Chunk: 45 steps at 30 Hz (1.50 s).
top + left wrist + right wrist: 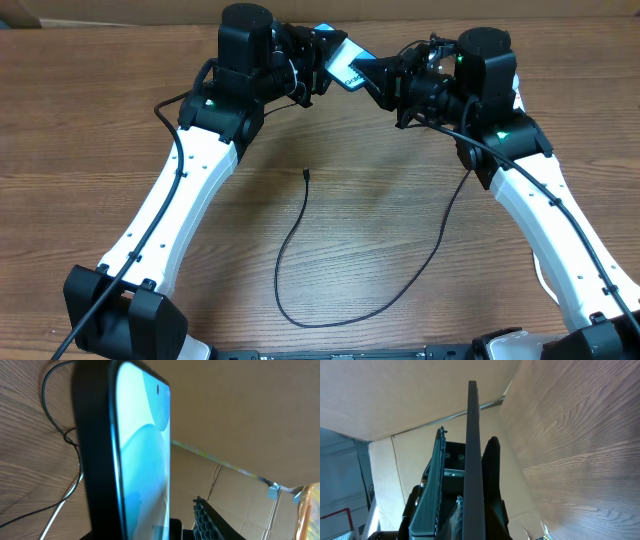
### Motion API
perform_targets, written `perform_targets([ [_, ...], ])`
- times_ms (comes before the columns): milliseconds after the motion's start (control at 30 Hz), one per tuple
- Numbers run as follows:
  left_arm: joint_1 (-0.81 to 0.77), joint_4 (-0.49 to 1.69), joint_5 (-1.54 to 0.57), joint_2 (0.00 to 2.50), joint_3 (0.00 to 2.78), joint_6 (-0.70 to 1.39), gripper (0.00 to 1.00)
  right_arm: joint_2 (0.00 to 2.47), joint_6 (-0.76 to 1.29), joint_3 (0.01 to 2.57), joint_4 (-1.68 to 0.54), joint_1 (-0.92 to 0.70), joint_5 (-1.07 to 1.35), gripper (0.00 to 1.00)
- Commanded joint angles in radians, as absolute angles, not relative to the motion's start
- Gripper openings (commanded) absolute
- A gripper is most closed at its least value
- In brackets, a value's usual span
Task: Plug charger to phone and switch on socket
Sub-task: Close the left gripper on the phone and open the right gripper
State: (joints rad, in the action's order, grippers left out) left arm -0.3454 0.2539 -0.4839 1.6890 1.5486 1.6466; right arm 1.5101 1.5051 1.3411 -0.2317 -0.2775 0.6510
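Note:
The phone (345,65) is held up in the air at the back middle, between my two grippers. My right gripper (378,75) grips one end. In the right wrist view the phone (472,460) is edge-on, pressed against the black finger (492,475), with the ridged pad (432,485) on its other side. My left gripper (320,52) is open around the other end. In the left wrist view its honeycomb pad (202,515) stands apart from the blue screen (142,450). The charger cable (290,240) loops on the table, its tip (305,175) lying loose. The socket is hidden.
The wooden table (400,230) stretches in front of both arms. Cardboard walls (120,15) stand along the back edge. The charger cable runs right and passes under the right arm (520,200). A thin black cable (47,390) shows on the table in the left wrist view.

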Motion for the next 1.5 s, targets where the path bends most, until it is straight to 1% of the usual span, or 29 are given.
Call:
perform_targets([
  [0, -0.346, 0.250, -0.495, 1.700, 1.543, 1.634, 0.34, 1.501, 1.491, 1.346, -0.226, -0.283, 0.675, 0.04],
  [233, -0.344, 0.250, -0.500, 1.700, 1.543, 1.614, 0.35, 1.501, 1.457, 1.346, -0.234, -0.280, 0.675, 0.04],
  [467, -0.316, 0.268, -0.537, 1.700, 1.543, 1.600, 0.34, 1.501, 1.446, 1.346, -0.237, -0.271, 0.688, 0.04],
  [767, -0.313, 0.269, -0.543, 1.700, 1.543, 1.596, 0.29, 1.501, 1.446, 1.346, -0.237, -0.271, 0.721, 0.04],
  [1167, -0.313, 0.269, -0.543, 1.700, 1.543, 1.593, 0.25, 1.501, 1.442, 1.346, -0.238, -0.271, 0.731, 0.04],
  [1467, -0.313, 0.268, -0.543, 1.700, 1.543, 1.593, 0.18, 1.501, 1.442, 1.346, -0.241, -0.271, 0.731, 0.04],
])
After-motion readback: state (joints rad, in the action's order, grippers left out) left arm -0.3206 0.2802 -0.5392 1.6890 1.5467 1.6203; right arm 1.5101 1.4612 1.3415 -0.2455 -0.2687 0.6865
